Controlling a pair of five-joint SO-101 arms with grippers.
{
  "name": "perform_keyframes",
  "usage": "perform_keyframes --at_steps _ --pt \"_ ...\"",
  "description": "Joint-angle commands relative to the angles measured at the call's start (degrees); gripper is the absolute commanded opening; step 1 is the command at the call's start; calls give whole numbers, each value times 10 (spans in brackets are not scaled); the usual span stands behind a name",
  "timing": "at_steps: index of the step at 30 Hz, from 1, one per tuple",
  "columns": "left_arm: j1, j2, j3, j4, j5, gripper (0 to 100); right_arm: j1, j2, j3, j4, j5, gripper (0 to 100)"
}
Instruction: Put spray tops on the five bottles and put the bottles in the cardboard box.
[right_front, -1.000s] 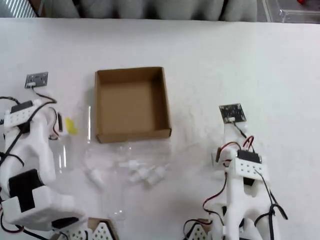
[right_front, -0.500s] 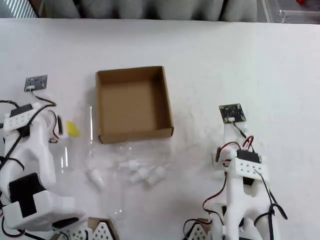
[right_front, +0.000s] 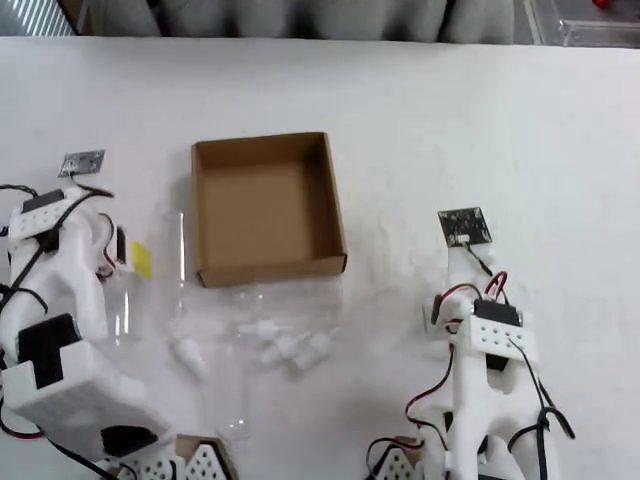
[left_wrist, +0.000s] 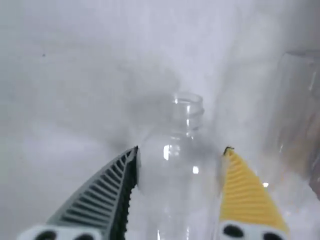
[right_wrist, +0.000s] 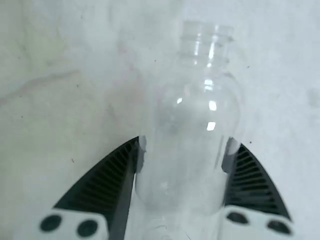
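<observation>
Robotics lab: white table (right_front: 450, 110), circuit boards (right_front: 464, 227)

The left claw (left_wrist: 180, 150) clasps an uncapped clear bottle (left_wrist: 181, 185) between its grey and yellow fingers.

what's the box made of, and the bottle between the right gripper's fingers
Brown open-topped box: cardboard by the look, matte, with folded walls. Clear threaded-neck bottle: probably plastic, glossy; the table shows through it and it carries bright highlights.

Brown box (right_front: 265, 200); clear bottle (right_wrist: 187, 145); seemingly white spray tops (right_front: 285, 346).
</observation>
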Motion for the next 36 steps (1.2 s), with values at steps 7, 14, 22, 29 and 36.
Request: perform_keyframes --at_steps 7,14,22,29,36 --pt "-2 0 -37 -2 -9 67 6 -19 -5 -6 1 205" --pt "-1 0 -36 -4 -8 67 7 -21 -32 4 3 205" --pt "-1 0 -35 -12 -9 67 26 -21 -171 152 1 207" --pt "-1 0 -35 -12 -9 67 22 -20 -235 248 3 205" --pt "-1 0 -35 -12 -9 67 28 -21 -241 322 4 205"
